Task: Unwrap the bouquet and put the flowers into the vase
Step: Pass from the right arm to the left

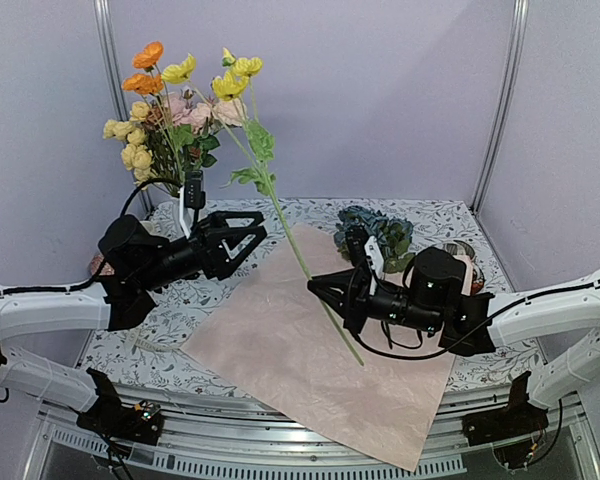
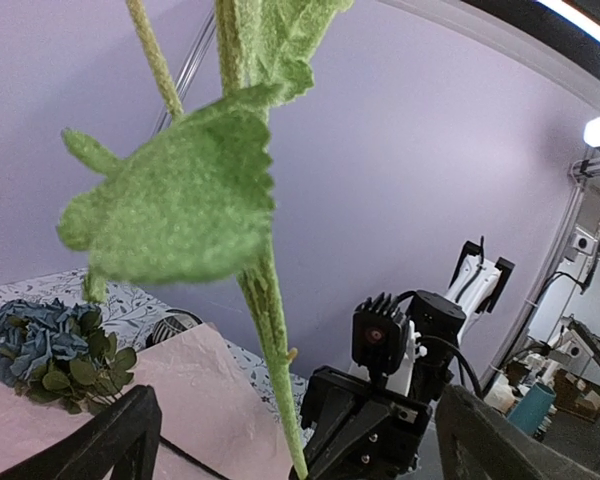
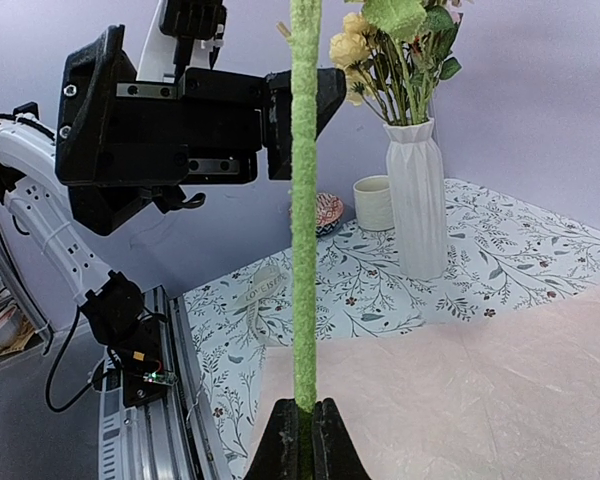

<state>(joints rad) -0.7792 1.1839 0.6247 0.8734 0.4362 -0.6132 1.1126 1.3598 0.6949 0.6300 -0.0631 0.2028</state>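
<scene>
Floral table (image 1: 430,215) | right pincer (image 3: 305,412) clamps stem (image 3: 302,200) | left pincer (image 1: 262,226) agape | mug (image 3: 373,203) right-wrist only

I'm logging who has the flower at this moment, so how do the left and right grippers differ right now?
The left gripper stands open, holding nothing; the right gripper is shut on the long fuzzy green flower stem. The left sits beside the stem's upper, leafy part; the right grips it lower, nearer its bottom end. Both are black, raised above the table, and point toward each other.
</scene>
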